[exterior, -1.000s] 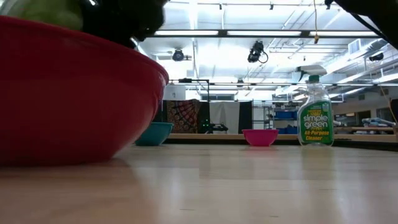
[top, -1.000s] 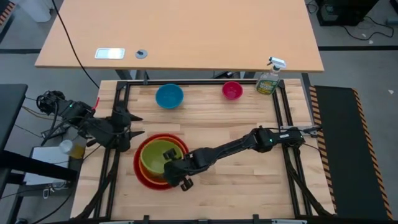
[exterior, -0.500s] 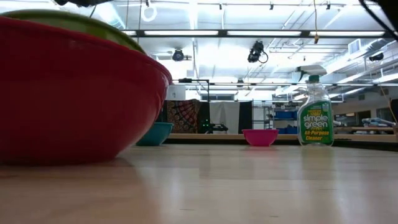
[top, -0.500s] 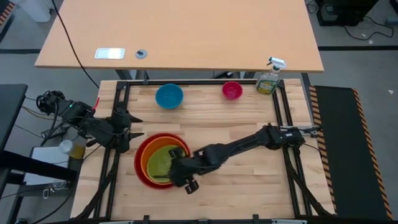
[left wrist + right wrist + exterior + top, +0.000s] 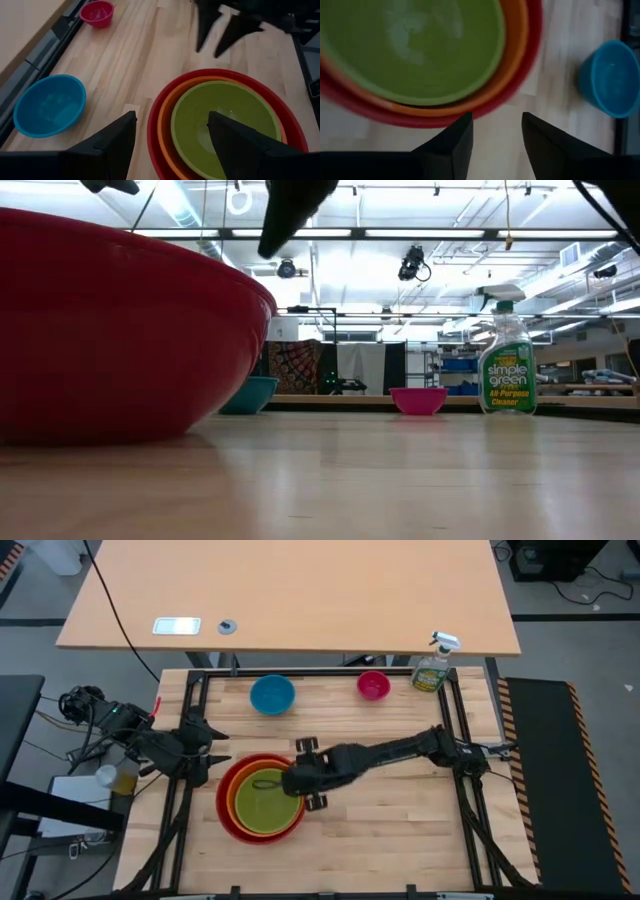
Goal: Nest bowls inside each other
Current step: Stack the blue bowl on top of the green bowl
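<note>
Right end effector (image 5: 297, 778), fingers apart and empty, beside upright nested green bowl (image 5: 268, 802).

Bright, even light falls from ceiling strip lights (image 5: 430, 232) seen at twelve o'clock in the low view, glaring white. Shadows on the table (image 5: 400, 815) are soft and faint. The right wrist view is smeared with motion blur across the green bowl (image 5: 410, 45). In the low view the near red bowl (image 5: 110, 340) looms soft-focused at nine o'clock.
</note>
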You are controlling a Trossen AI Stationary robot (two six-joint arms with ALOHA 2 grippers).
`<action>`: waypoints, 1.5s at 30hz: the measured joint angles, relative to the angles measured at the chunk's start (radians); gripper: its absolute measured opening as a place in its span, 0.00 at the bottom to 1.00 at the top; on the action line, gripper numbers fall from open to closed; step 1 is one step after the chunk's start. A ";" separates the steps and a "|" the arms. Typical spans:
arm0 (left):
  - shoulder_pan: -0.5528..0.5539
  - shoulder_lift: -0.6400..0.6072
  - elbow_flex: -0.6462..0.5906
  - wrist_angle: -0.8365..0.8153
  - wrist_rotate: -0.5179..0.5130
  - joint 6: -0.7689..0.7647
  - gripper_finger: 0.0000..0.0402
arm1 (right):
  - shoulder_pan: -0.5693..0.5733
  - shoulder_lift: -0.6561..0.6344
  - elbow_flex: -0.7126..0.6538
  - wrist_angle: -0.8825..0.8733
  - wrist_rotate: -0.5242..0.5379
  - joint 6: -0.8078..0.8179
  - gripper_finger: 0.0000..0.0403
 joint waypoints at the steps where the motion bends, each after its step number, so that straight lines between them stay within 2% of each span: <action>1: 0.000 0.000 0.000 -0.004 0.000 -0.004 0.63 | -0.017 -0.002 -0.009 0.006 0.003 -0.009 0.43; 8: 0.000 0.011 -0.001 -0.048 0.000 -0.028 0.63 | -0.154 -0.002 -0.095 0.148 -0.041 -0.125 0.43; 12: 0.000 0.020 -0.001 -0.072 -0.004 -0.035 0.63 | -0.246 -0.003 -0.148 0.238 -0.100 -0.183 0.43; 21: 0.000 0.020 -0.001 -0.072 -0.006 -0.053 0.63 | -0.424 -0.003 -0.327 0.598 -0.177 -0.364 0.43; 25: 0.000 0.020 -0.001 -0.072 -0.006 -0.052 0.63 | -0.480 -0.003 -0.364 0.611 -0.186 -0.418 0.46; 28: 0.000 0.020 -0.001 -0.072 -0.007 -0.026 0.63 | -0.519 -0.002 -0.370 0.599 -0.244 -0.459 0.51; 33: 0.000 0.020 -0.001 -0.072 -0.072 0.001 0.63 | -0.566 0.016 -0.371 0.677 -0.262 -0.481 0.63; 36: 0.000 0.020 -0.001 -0.072 -0.121 0.003 0.63 | -0.575 0.036 -0.371 0.715 -0.261 -0.507 0.67; 41: 0.000 0.021 -0.001 -0.065 -0.135 0.019 0.63 | -0.552 0.052 -0.370 0.747 -0.263 -0.536 0.66; 45: 0.001 0.021 -0.002 -0.060 -0.136 0.023 0.63 | -0.555 0.053 -0.370 0.744 -0.284 -0.498 0.62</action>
